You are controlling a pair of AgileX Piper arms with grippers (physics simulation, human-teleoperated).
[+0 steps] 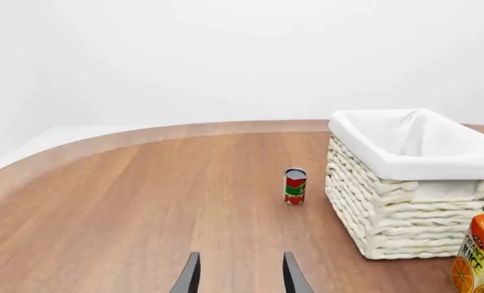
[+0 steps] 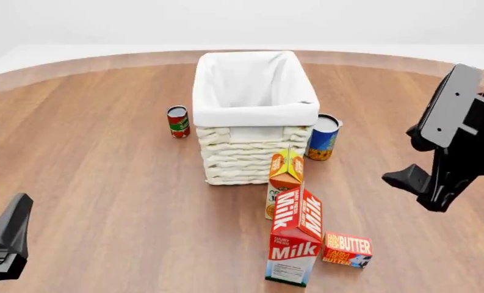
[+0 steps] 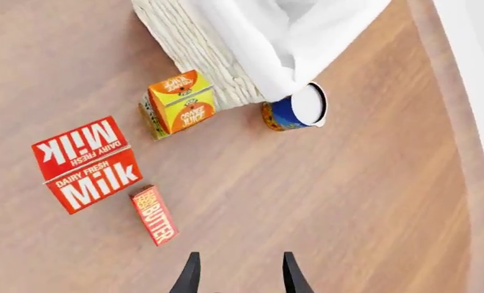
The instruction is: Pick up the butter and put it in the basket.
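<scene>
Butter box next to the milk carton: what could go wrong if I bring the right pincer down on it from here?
1. The small flat red-orange butter box lies close beside the tall red milk carton; the open right pincer could clip and topple the carton.
2. The orange-yellow juice carton stands between the butter and the cream woven wicker basket, so a low carry might knock it over.
3. The box lies flat on the wooden table, so the fingertips may scrape the wood.

Simulated tabletop scene; bare wooden table (image 2: 103,183); blank white backdrop
</scene>
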